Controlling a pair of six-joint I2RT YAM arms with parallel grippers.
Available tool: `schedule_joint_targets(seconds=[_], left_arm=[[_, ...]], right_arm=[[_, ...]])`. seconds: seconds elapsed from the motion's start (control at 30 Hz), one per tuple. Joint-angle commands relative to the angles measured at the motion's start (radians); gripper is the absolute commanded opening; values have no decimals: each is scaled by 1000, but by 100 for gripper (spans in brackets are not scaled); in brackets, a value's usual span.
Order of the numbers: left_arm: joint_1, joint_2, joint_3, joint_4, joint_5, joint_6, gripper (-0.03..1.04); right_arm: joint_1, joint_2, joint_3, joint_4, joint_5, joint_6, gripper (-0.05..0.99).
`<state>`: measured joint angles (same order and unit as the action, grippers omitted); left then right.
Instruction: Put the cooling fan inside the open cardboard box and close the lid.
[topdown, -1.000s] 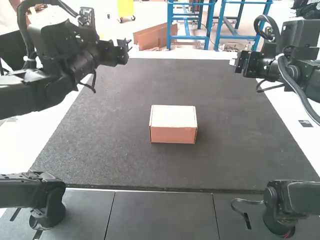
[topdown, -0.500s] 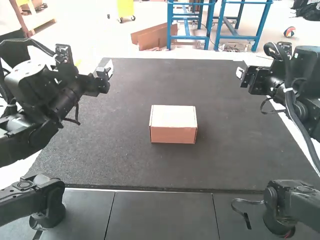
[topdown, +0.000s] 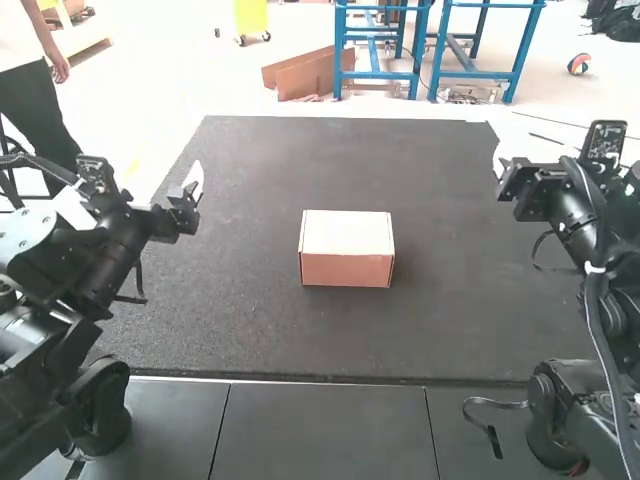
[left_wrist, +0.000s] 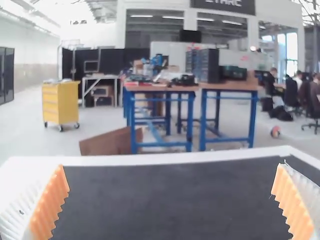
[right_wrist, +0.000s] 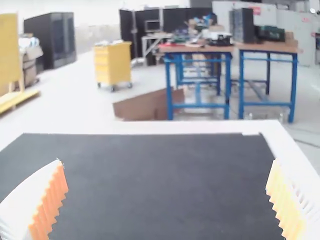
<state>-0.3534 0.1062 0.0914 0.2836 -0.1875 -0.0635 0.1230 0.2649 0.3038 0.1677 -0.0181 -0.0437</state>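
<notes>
Got the cardboard box (topdown: 346, 248) parked dead centre on the black mat (topdown: 250, 330), lid down flat, all closed up. Looking left, got the left gripper (topdown: 187, 206) hanging over the mat's left edge, well apart from the box, orange pads (left_wrist: 49, 207) spread wide with just bare mat between them. Same deal over on the right: right gripper (topdown: 514, 190) up at the mat's right edge, slightly farther back, ribbed fingers (right_wrist: 20, 212) wide apart too.
</notes>
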Motion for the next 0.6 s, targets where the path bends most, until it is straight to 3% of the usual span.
schedule_joint_targets(seconds=[0.0,0.33,0.57], left_arm=[[7,-109,-22,-43,-1,14,96],[10,-106,-90,-24,-6,14,96],[13,-106,-93,-127,-20,-9,96]], right_arm=[[-8,-78,-35,13,23,-58,91],[-10,-213,-184,50,-3,-122,91],[-14,-270,-246,26,-62,-162,91]])
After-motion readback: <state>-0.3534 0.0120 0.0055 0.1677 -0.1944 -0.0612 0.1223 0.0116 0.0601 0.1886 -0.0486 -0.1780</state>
